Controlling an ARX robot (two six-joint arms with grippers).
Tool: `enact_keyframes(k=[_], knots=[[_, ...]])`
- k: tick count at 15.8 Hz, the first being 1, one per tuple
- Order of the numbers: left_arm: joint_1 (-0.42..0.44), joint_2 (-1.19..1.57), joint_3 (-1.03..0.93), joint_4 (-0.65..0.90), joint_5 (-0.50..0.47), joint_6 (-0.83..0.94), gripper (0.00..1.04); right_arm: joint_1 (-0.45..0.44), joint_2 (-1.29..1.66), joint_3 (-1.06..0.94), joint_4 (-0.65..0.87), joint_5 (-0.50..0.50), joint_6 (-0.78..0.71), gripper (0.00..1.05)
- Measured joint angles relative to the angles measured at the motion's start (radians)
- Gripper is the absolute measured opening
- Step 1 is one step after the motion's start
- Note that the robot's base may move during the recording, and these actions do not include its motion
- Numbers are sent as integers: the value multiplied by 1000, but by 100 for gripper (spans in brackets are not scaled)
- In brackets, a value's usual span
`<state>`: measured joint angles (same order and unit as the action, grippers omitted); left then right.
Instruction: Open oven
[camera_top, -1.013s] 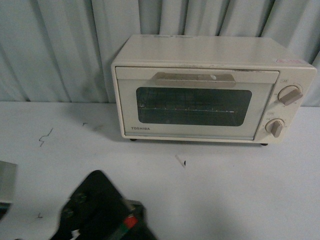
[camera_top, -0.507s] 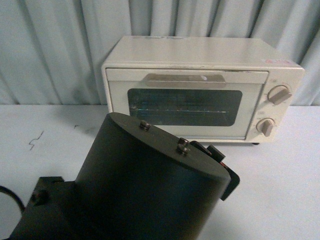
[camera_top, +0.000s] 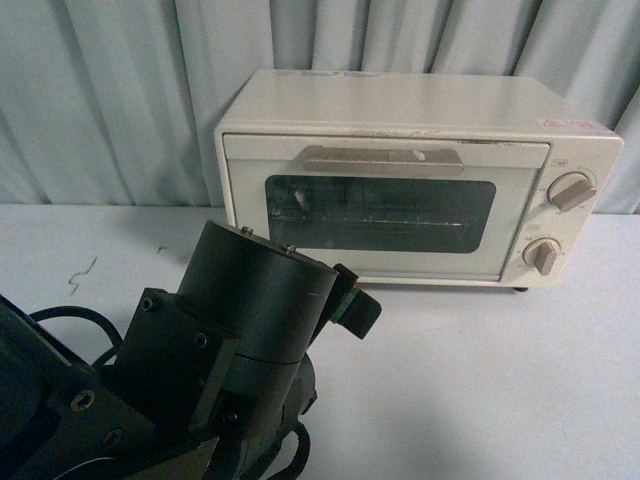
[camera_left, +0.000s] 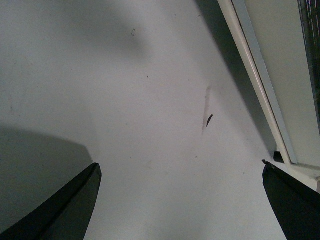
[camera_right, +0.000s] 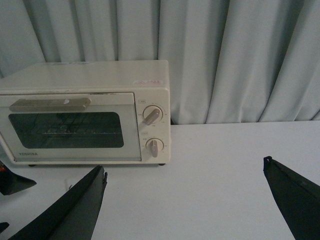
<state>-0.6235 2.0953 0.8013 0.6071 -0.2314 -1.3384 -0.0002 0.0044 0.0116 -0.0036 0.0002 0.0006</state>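
Observation:
The cream-white oven (camera_top: 420, 185) stands at the back of the table with its glass door shut and its beige bar handle (camera_top: 385, 160) along the door's top. My left arm (camera_top: 230, 340) fills the lower left of the front view. Its gripper (camera_left: 181, 164) is open over bare table just in front of the oven's lower front edge (camera_left: 260, 85), with nothing between the fingers. My right gripper (camera_right: 185, 163) is open too, well back from the oven (camera_right: 85, 112) and to the right of its two knobs (camera_right: 151, 115). It touches nothing.
A pale grey curtain (camera_top: 100, 100) hangs close behind the oven. The white table (camera_top: 500, 380) carries small dark marks (camera_top: 80, 272) at the left. A black cable (camera_top: 70, 320) loops beside the left arm.
My left arm rose from the lower edge to fill the front view, then drew back down and left. Its fingertip now shows below the door's middle. The oven door stays shut.

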Motion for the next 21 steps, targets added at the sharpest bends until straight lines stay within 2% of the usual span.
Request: enact_keyframes(k=[17,21], knots=[[44,32,35,5,-3,-61,98,0,0,0,0,0,0,98],[87,42,35,23,-3,-119,98,0,0,0,0,0,0,98]])
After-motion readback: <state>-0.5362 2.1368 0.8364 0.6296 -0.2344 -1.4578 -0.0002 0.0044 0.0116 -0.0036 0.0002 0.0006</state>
